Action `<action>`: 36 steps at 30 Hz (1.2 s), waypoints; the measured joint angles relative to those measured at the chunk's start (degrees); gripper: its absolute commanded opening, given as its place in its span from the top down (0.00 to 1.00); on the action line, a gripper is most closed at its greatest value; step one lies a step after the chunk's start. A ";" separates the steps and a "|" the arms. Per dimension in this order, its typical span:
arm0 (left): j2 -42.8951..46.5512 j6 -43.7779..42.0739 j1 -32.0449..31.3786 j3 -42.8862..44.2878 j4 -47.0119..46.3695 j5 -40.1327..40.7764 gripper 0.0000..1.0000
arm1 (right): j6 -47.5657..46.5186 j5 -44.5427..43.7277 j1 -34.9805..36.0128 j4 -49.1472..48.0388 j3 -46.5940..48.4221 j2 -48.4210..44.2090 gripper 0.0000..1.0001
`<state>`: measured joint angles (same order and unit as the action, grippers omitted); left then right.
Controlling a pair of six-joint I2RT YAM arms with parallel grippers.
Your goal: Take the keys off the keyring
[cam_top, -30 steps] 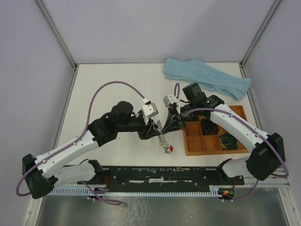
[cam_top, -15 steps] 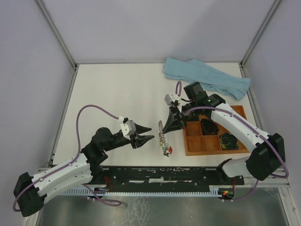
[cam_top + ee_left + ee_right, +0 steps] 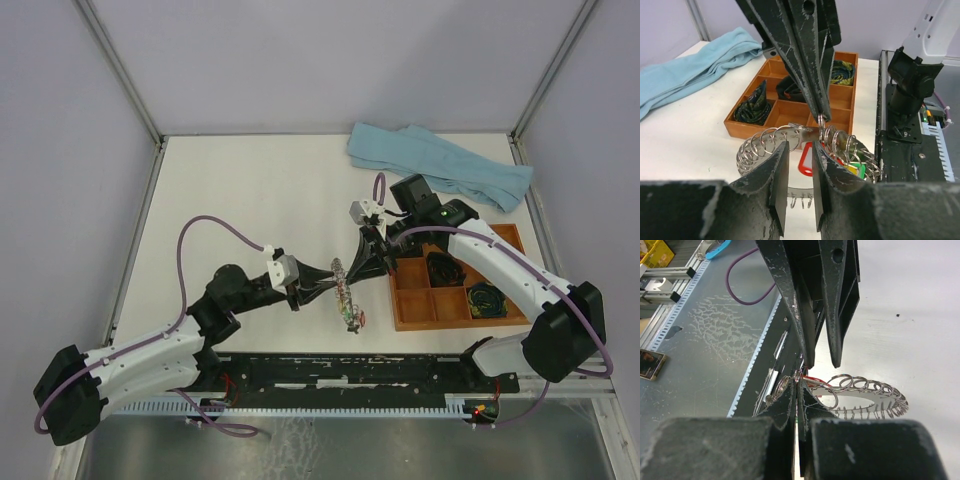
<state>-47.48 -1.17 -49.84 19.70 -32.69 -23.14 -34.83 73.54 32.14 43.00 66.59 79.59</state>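
White table (image 3: 240,200) — keyring (image 3: 344,288) in closed right jaws, left jaws ajar alongside.

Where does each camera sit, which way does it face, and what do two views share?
Top external: overhead behind the bases, looking down at the table; both arms show.
Left wrist: faces keyring and tray; left gripper at bottom.
Right wrist: faces keyring and table's near edge; right gripper at bottom.
Shared: both wrist views show the keyring.
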 measured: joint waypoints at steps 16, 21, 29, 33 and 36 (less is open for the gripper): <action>0.02 -0.22 0.00 0.00 -3.52 -6.99 0.73 | -0.61 0.00 0.00 1.09 0.04 0.00 0.99; -0.57 -0.26 0.00 0.00 -3.48 -6.80 0.73 | -0.61 0.00 0.00 1.27 0.04 0.00 0.99; -1.01 -1.14 0.00 0.00 -3.15 -5.95 0.82 | -1.25 0.00 0.00 1.68 0.07 0.02 0.99; -1.18 -1.57 0.00 0.02 -3.10 -5.97 0.82 | -1.49 0.00 0.00 1.77 0.07 0.02 0.99; -2.10 -1.57 0.00 0.07 -3.10 -6.03 0.82 | -1.51 0.00 0.00 1.99 0.07 0.02 0.99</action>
<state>-49.58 -2.74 -49.84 19.77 -35.79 -29.17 -36.34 73.54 32.14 44.99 66.65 79.61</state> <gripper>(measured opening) 0.177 0.015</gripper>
